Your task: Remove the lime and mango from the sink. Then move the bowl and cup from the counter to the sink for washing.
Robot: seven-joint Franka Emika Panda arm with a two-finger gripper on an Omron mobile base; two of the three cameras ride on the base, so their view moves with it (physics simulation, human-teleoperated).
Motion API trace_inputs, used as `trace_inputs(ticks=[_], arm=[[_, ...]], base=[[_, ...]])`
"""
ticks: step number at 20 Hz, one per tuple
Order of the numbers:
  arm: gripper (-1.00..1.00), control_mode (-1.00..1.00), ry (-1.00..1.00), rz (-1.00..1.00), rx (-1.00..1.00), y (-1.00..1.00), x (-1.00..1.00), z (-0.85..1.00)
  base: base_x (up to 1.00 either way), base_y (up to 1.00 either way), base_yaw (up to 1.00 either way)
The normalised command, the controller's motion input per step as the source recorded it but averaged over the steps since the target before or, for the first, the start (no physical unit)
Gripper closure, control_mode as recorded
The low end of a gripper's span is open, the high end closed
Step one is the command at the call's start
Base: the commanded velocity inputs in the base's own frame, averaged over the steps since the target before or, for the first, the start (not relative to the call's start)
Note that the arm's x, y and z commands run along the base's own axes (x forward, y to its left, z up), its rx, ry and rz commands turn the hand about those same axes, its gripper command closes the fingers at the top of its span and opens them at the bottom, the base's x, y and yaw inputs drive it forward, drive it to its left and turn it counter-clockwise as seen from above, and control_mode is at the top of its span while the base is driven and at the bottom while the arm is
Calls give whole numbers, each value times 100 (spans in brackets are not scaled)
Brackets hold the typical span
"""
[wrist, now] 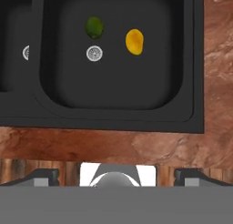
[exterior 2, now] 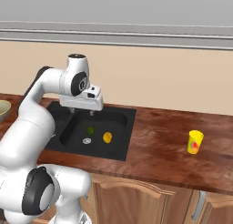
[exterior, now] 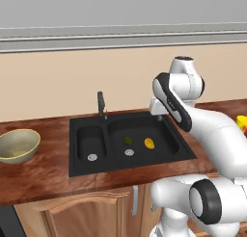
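Hand view: lime (wrist: 94,27) and mango (wrist: 134,41) sit in the sink's (wrist: 191,123) big basin near the drain (wrist: 94,53), apart from each other. Gripper (exterior 2: 82,111) hangs over the sink, jaws wide apart, empty. Cup (exterior 2: 195,142) has a red mark, maybe a logo, unreadable. Bowl (exterior: 18,145) is cut off at the counter's (exterior: 43,173) left.

Both base views flank the sink (exterior: 130,135), hand view straight above

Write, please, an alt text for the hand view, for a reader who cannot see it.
Looking down into the large basin of the black sink: a green lime and a yellow-orange mango lie near the silver drain. Reddish-brown counter borders the sink.
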Motion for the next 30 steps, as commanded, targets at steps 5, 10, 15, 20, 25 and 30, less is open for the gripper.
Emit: trace_inputs(ticks=[5,10,15,20,25,30], arm=[[-100,-100,-10,-1,0,0,1,-19],[-100,-100,-1,0,0,0,5,-20],[-100,-100,0,0,0,0,8,-20],[-100,-100,5,0,-1,0,10,-20],[-100,-100,4,0,-2,0,9,-19],[-100,-100,1,0,-3,0,9,-17]], base=[[0,0,0],[0,0,0],[0,0,0],[0,0,0],[0,0,0],[0,0,0]])
